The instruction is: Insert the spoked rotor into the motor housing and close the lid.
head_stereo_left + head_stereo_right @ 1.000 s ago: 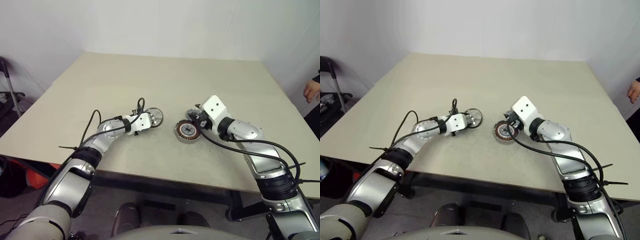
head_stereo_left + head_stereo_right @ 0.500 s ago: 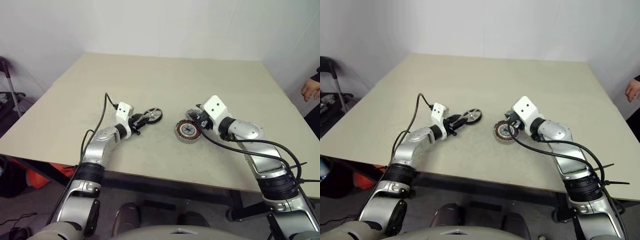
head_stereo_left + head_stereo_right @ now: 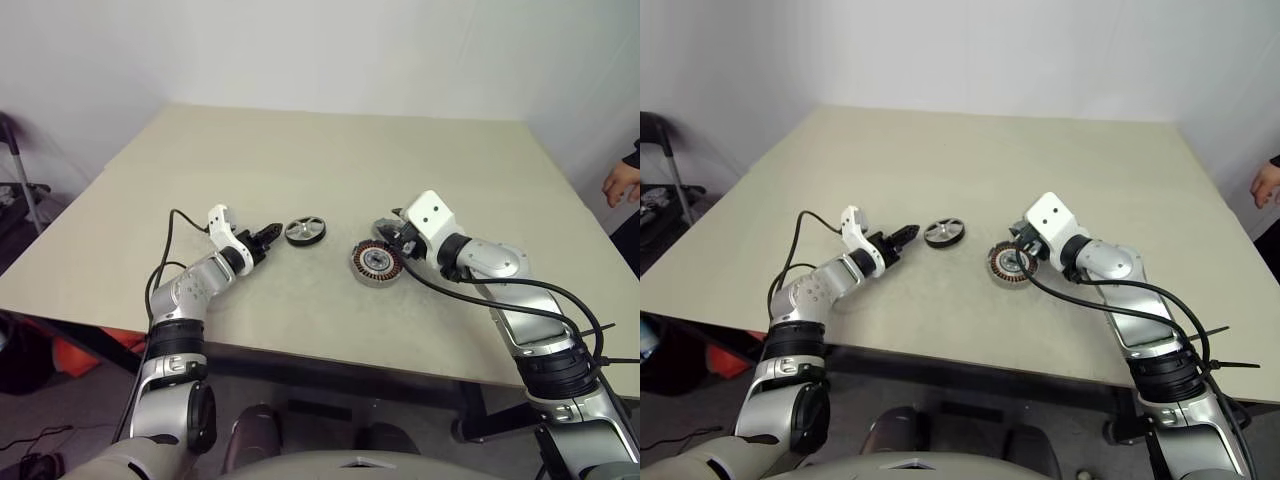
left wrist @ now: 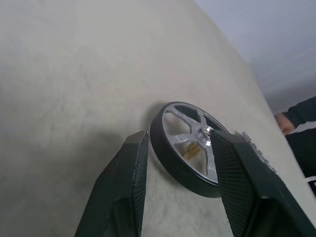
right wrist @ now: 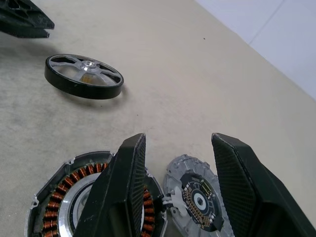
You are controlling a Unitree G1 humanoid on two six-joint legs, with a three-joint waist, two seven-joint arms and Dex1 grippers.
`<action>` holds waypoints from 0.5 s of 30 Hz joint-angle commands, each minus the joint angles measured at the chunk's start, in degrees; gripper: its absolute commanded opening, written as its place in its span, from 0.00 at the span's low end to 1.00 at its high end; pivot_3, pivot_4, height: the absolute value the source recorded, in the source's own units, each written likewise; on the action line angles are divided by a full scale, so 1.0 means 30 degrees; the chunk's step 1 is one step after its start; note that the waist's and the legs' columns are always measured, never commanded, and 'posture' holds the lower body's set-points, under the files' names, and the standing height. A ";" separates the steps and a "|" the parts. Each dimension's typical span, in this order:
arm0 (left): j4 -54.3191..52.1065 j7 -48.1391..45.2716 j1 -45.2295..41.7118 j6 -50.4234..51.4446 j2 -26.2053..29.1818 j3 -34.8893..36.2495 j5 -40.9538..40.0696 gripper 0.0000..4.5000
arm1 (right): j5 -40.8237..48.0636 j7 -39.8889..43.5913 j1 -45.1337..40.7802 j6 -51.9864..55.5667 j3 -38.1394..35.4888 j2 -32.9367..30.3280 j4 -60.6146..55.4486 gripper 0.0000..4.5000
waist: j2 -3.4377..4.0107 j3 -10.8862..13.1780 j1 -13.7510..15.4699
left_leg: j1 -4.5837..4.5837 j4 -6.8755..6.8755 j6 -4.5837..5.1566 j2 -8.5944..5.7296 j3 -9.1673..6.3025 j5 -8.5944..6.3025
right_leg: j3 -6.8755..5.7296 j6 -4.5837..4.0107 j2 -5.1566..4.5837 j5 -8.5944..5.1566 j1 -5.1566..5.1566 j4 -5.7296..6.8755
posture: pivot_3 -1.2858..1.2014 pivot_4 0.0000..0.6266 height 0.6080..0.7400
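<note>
The spoked rotor (image 3: 305,231), with its dark rim and silver spokes, lies flat on the table. My left gripper (image 3: 272,236) is open, its fingertips just short of the rotor's near edge; in the left wrist view the rotor (image 4: 185,148) sits just past the two spread fingers (image 4: 129,187). The motor housing (image 3: 374,263), copper windings showing, rests to the right of the rotor. My right gripper (image 3: 395,240) hovers open at the housing's far right side. Between its fingers (image 5: 123,192), beside the housing (image 5: 64,207), lies the lid (image 5: 195,200), a grey notched disc.
A person's hand (image 3: 620,185) shows at the right edge beyond the table (image 3: 330,150). Black cables trail from both wrists. The table's front edge runs close below both arms. A grey stand (image 3: 20,190) is off the table on the left.
The left wrist has rolled and the gripper has drawn back to the left. The rotor, held up on edge before, now lies flat on the table. The right arm has not moved.
</note>
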 commanded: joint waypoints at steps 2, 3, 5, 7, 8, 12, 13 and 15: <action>0.1330 0.0316 -0.1358 0.0601 -0.0402 0.0458 -0.0872 0.47 | 0.0052 0.0172 -0.0414 -0.0289 -0.0511 -0.0296 -0.0282 0.48 | -0.0003 0.0002 0.0005 | 0.0003 -0.0012 0.0000 -0.0002 0.0000 0.0000 | 0.0000 0.0002 0.0000 0.0001 0.0007 -0.0017 | 0.52 0.00 1.00; 0.1801 0.0352 -0.1673 0.0751 -0.0535 0.0588 -0.1027 0.47 | 0.0063 0.0235 -0.0325 -0.0291 -0.0602 -0.0404 -0.0261 0.48 | -0.0005 0.0003 0.0002 | 0.0001 -0.0016 0.0000 -0.0003 -0.0001 0.0001 | 0.0000 0.0002 0.0000 0.0001 0.0007 -0.0026 | 0.52 0.00 1.00; 0.2442 0.0329 -0.2134 0.0963 -0.0754 0.0694 -0.1224 0.47 | 0.0007 0.0213 -0.0206 -0.0355 -0.0752 -0.0567 -0.0195 0.48 | -0.0006 0.0004 0.0007 | 0.0001 -0.0038 0.0001 -0.0006 -0.0001 0.0001 | -0.0001 0.0003 0.0000 0.0002 0.0008 -0.0049 | 0.52 0.00 1.00; 0.2979 0.0290 -0.2412 0.0916 -0.0861 0.0550 -0.1053 0.47 | 0.0007 0.0097 -0.0206 -0.0374 -0.0845 -0.0627 -0.0184 0.48 | -0.0007 0.0004 0.0006 | 0.0001 -0.0076 -0.0005 -0.0009 -0.0001 0.0005 | -0.0005 0.0002 0.0001 0.0003 0.0012 -0.0087 | 0.52 0.00 1.00; 0.3232 0.0293 -0.2517 0.0834 -0.0880 0.0502 -0.0955 0.47 | 0.0030 0.0068 -0.0227 -0.0342 -0.0847 -0.0623 -0.0215 0.48 | -0.0007 0.0004 0.0007 | 0.0003 -0.0096 -0.0004 -0.0013 -0.0001 0.0006 | -0.0009 0.0003 0.0001 0.0004 0.0013 -0.0103 | 0.52 0.00 1.00; 0.4048 0.0284 -0.2914 0.0553 -0.0913 0.0361 -0.0700 0.47 | 0.0035 -0.0054 -0.0177 -0.0285 -0.0910 -0.0554 -0.0349 0.48 | -0.0007 0.0004 -0.0004 | -0.0001 -0.0143 -0.0026 -0.0010 -0.0001 0.0022 | -0.0016 0.0002 0.0017 0.0005 0.0011 -0.0154 | 0.52 0.00 1.00; 0.4148 0.0274 -0.2976 0.0574 -0.0917 0.0333 -0.0679 0.47 | 0.0023 -0.0081 -0.0150 -0.0280 -0.0920 -0.0544 -0.0375 0.48 | -0.0007 0.0004 0.0000 | -0.0006 -0.0145 -0.0030 -0.0010 -0.0001 0.0024 | -0.0017 0.0002 0.0017 0.0005 0.0010 -0.0161 | 0.52 0.00 1.00; 0.4272 0.0247 -0.3047 0.0609 -0.0903 0.0263 -0.0620 0.47 | 0.0008 -0.0138 -0.0136 -0.0264 -0.0932 -0.0512 -0.0401 0.48 | -0.0007 0.0004 0.0013 | -0.0009 -0.0145 -0.0025 -0.0012 0.0000 0.0022 | -0.0019 0.0002 0.0016 0.0005 0.0012 -0.0168 | 0.52 0.00 1.00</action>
